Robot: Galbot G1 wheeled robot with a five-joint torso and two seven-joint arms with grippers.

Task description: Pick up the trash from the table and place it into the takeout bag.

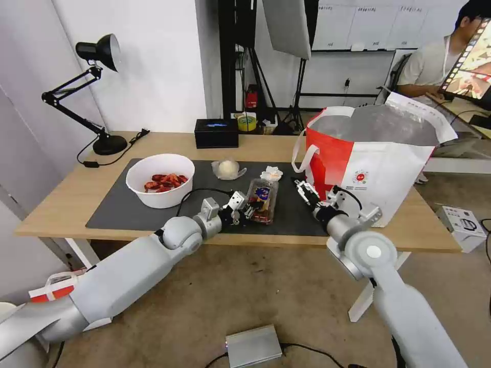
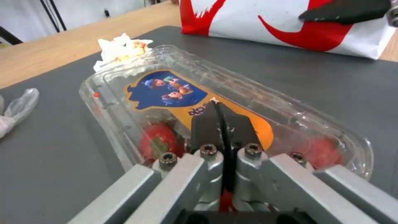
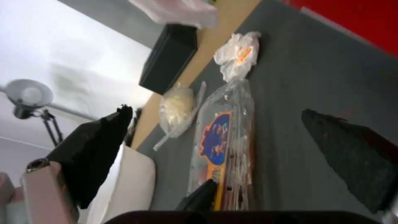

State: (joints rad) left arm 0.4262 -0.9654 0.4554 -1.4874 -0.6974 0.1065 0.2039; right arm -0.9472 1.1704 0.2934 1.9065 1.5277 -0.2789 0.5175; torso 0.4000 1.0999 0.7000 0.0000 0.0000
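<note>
Clamshell box [image 2: 215, 112], clear thin plastic, printed label, red scraps inside: near end met by left gripper [image 2: 222, 124], fingers pressed together, no grasp visible.
Long axis is laid away from the robot on the grey mat [image 1: 123, 204]; takeout bag [image 1: 378, 174] is stood rightward; right gripper [image 1: 303, 188], spread open, is held empty between box and bag.

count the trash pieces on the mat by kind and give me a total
white bowl of red shells: 1
clear clamshell box: 1
crumpled white tissue: 1
clear plastic wad: 1
total: 4, all on the dark mat; none in the takeout bag yet
</note>
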